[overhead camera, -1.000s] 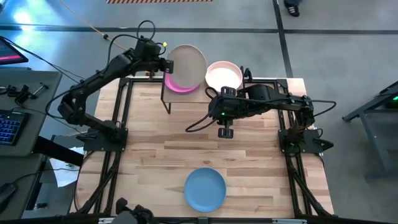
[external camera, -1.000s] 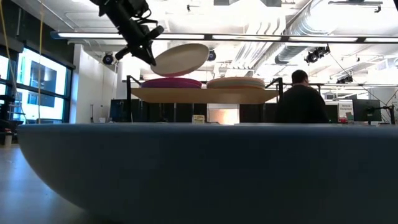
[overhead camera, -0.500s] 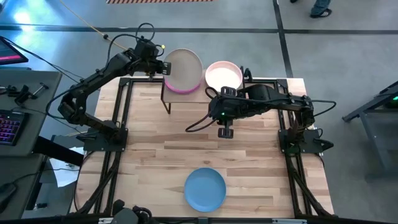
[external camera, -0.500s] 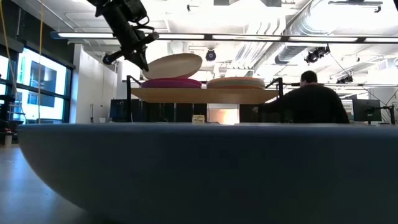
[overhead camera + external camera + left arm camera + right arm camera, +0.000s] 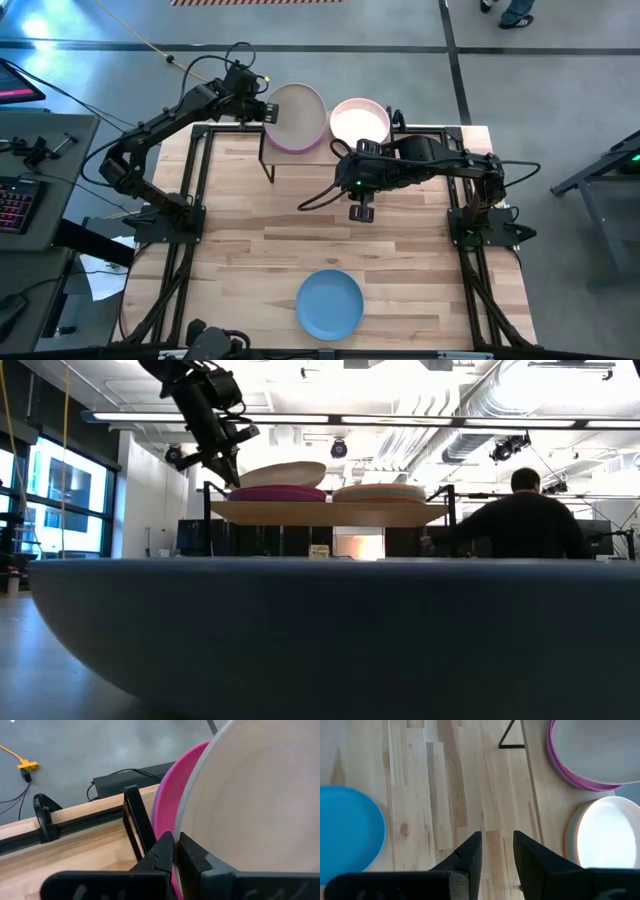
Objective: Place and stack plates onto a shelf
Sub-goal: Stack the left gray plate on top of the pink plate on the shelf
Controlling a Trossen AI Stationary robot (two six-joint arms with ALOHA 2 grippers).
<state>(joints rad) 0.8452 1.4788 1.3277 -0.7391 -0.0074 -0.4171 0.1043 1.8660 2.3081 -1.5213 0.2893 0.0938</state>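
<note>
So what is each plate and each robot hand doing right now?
Beige plate: on the magenta plate, left gripper gripping its rim.
Magenta plate: on the shelf.
Pale pink plate: tops the other stack.
Blue plate: alone on the table.
Left gripper: shut.
Right gripper: open, empty.

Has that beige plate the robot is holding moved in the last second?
Yes. The beige plate has tipped flatter and sunk toward the magenta plate on the shelf, with the left gripper gripping its edge.

bright overhead strip lights glare; foreground blurred.
</note>
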